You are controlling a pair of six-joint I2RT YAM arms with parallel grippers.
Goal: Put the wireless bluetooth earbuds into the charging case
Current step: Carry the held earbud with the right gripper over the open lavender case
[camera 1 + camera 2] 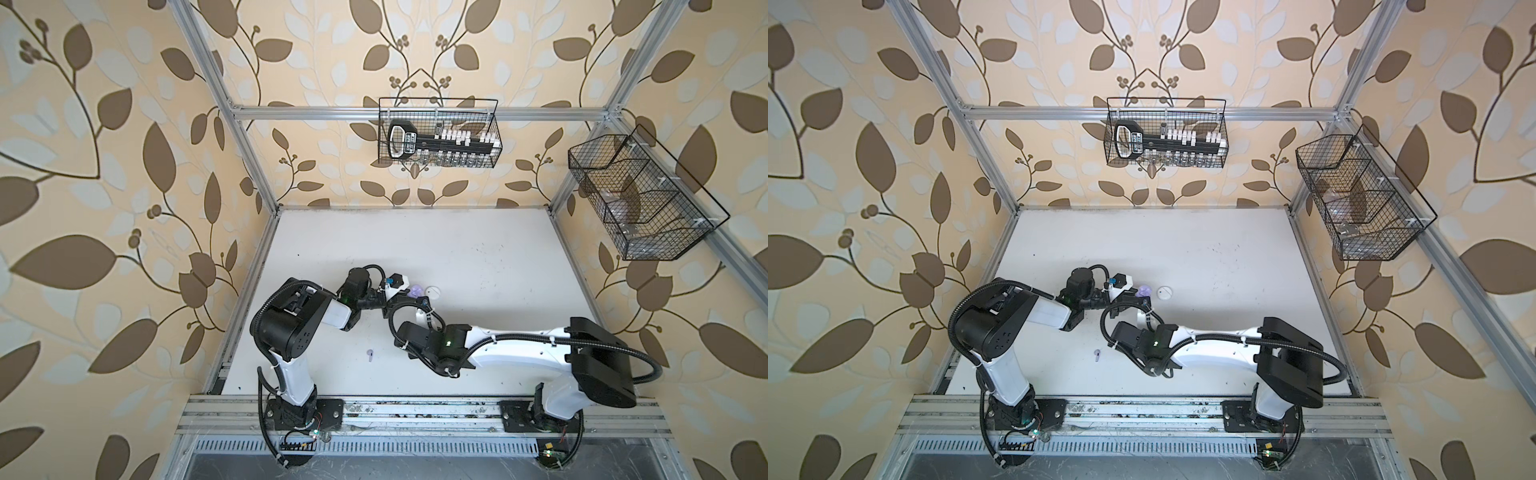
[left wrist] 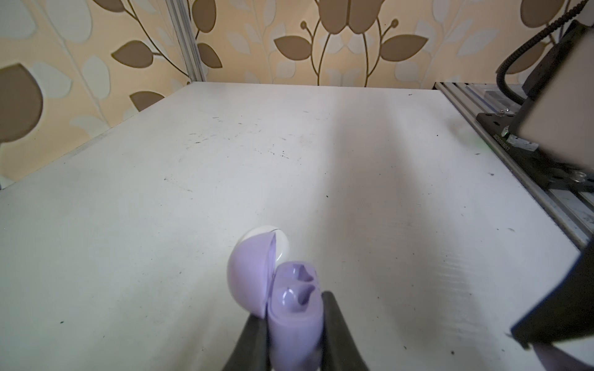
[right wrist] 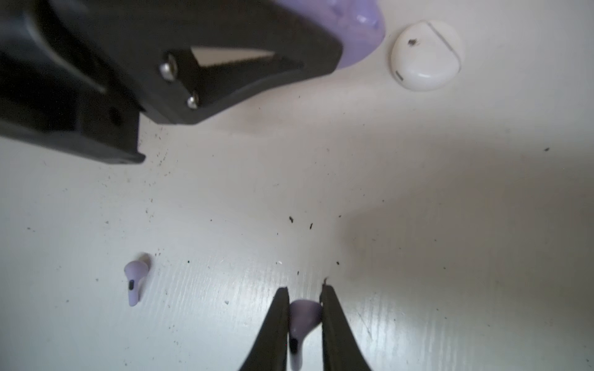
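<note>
Holding the lavender case (image 2: 291, 340) clamped in the left gripper (image 2: 292, 310), lid up, sockets exposed for loading. Pinching one lavender earbud (image 3: 303, 318) in the near-closed right gripper (image 3: 305, 289), short of the case. Leaving the second earbud (image 3: 135, 279) on the table (image 3: 418, 225), apart.

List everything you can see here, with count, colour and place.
lavender case: one, lavender, open, in the left gripper.
white case: one, white, closed, on the table.
loose earbud: one, lavender, on the table.
held earbud: one, lavender, in the right gripper.
back basket: one, black wire, rear rail.
side basket: one, black wire, side rail.
table: one, white.
left gripper: one, black jaws shut on the lavender case.
right gripper: one, black jaws shut on the held earbud.
</note>
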